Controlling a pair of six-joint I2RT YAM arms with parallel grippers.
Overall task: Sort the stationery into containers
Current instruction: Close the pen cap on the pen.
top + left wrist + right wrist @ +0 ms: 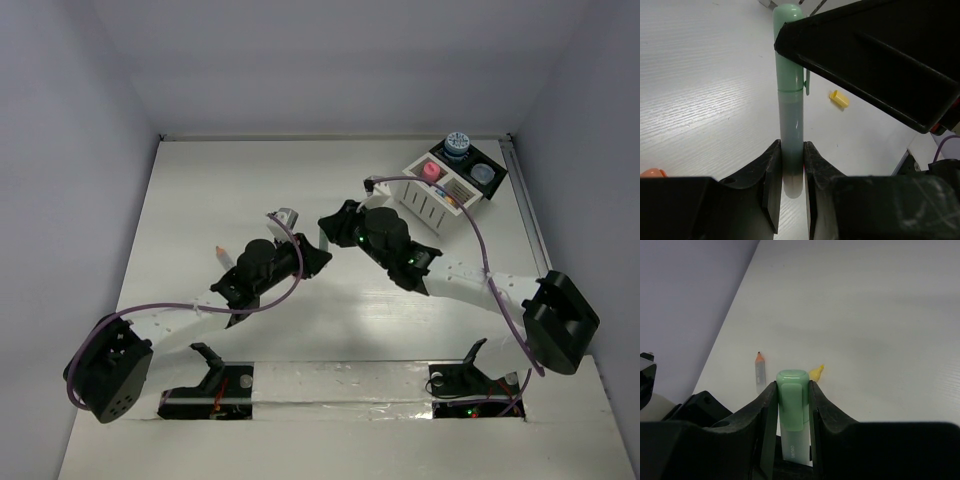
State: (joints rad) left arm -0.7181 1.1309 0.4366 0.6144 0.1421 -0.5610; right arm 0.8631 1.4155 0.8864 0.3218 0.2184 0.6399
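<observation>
A green highlighter (790, 100) with a pale barrel is held between both grippers above the table's middle. My left gripper (791, 170) is shut on the barrel's end. My right gripper (792, 390) is shut on the green clipped cap (792, 405), and its black finger (875, 55) shows in the left wrist view. In the top view the two grippers meet, left (308, 256) and right (335, 228), with the highlighter showing between them. The white slatted box (430, 202) joined to the black tray (497, 183) stands at the back right.
The box and tray hold a pink-capped bottle (432, 172), a blue-patterned pot (458, 145) and a grey cup (483, 172). On the table lie a short orange-tipped pencil (759, 371) and a yellow piece (816, 373).
</observation>
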